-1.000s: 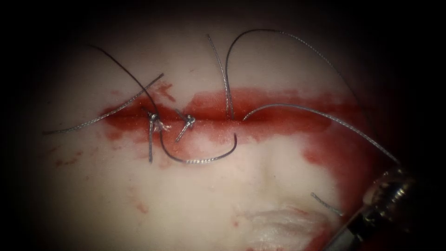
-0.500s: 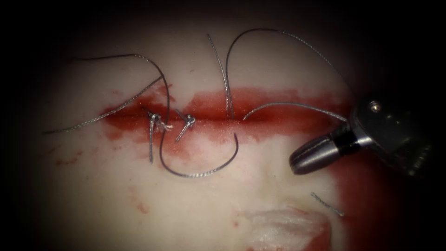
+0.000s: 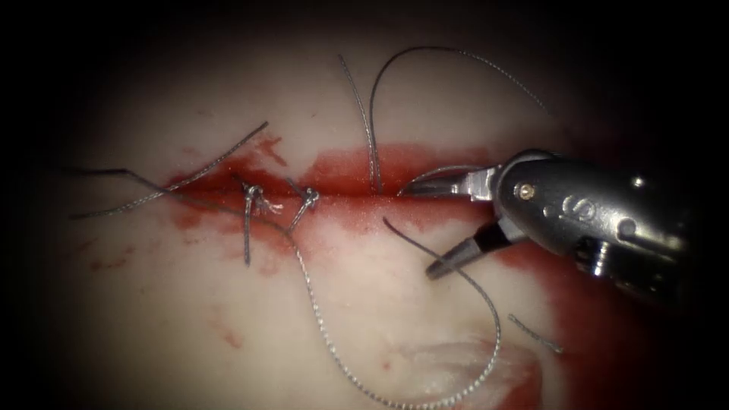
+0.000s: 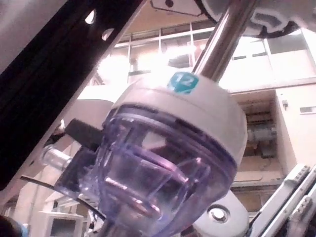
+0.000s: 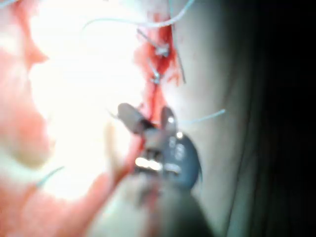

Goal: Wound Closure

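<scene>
Right arm's steel needle driver (image 3: 431, 228) comes in from the right edge of the endoscope view, fingers (image 3: 444, 184) spread wide and holding nothing. Upper finger lies along the red-stained horizontal cut (image 3: 357, 193), tip just beside the point where the grey braided thread (image 3: 319, 319) leaves the tissue. Lower finger points down-left over the pale pork-belly tissue (image 3: 190, 319), crossing above the thread.

Thread runs in a long loop below the cut and reaches the bottom edge. Two knotted stitches (image 3: 307, 199) sit left of the tool on the cut, with cut thread ends (image 3: 247, 235) sticking out.

Red fluid (image 3: 577, 304) pools on the right. Needle: cannot tell where it is.

Right wrist view: same tool (image 5: 143, 118), fingers apart over the cut.
</scene>
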Available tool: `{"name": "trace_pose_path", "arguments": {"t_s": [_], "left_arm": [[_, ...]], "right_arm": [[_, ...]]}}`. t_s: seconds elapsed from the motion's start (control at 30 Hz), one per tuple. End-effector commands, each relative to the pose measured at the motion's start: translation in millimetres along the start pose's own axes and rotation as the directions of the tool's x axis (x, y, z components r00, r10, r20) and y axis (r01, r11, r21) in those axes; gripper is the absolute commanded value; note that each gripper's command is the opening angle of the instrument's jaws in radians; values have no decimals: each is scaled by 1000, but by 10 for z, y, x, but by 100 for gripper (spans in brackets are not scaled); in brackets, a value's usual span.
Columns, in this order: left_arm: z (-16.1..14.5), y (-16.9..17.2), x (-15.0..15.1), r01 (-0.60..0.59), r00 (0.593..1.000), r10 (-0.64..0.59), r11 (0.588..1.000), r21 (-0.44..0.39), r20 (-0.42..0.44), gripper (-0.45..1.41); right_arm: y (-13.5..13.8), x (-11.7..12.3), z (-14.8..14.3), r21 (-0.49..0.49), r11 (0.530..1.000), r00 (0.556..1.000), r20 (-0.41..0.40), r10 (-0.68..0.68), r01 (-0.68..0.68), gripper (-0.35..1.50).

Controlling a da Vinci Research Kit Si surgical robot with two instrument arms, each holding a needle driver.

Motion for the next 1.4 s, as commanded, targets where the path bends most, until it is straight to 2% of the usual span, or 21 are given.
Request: {"name": "trace_pose_path", "arguments": {"t_s": [0.03,0.1,0.3,0.47,0.5,0.57,0.67,0.77,0.87,0.93,1.03,1.07,1.1,1.23,1.4], "left_arm": [[7,-9,-10,-7,1000,7,1000,25,1,-45],[4,-12,-13,7,1000,-7,999,50,-5,-45],[1,-12,-15,9,1000,-9,999,47,-1,-45],[4,-10,-13,6,1000,-6,999,48,-1,-45],[4,-9,-13,6,1000,-6,999,49,-1,-45],[5,-8,-12,5,1000,-5,999,49,-3,-45],[5,-8,-12,6,1000,-5,999,51,-5,-45],[5,-8,-12,6,1000,-6,999,52,-7,-45],[4,-8,-12,7,1000,-6,999,52,-8,-45],[4,-8,-12,6,1000,-6,998,55,-8,-45],[4,-6,-12,4,1000,-4,998,56,-9,-45],[4,-5,-12,2,1000,-2,999,52,-8,-45],[4,-5,-12,2,1000,-2,999,52,-8,-45],[3,0,-12,-4,1000,4,1000,15,-4,-45],[2,5,-13,-16,1000,16,1000,-21,-13,-45]], "right_arm": [[13,1,11,-8,999,999,3,-35,35,104],[14,2,18,-13,999,999,9,-45,46,94],[18,6,24,-18,995,995,14,-102,102,64],[23,5,27,-40,994,995,26,-97,98,4],[23,5,27,-46,994,995,29,-96,97,0],[24,3,25,-46,994,995,35,-96,98,-35],[24,2,20,16,999,999,26,42,-43,-35],[19,4,9,100,982,987,38,157,-161,-35],[8,7,-10,152,929,941,90,327,-338,-35],[2,11,-23,154,877,889,140,436,-454,-35],[3,22,-40,155,823,835,173,522,-546,-35],[10,34,-54,167,795,811,178,557,-583,-35],[10,34,-54,167,795,811,178,557,-583,-35],[29,59,-87,173,759,778,171,605,-628,-35],[47,91,-148,64,736,737,127,664,-674,-35]]}}
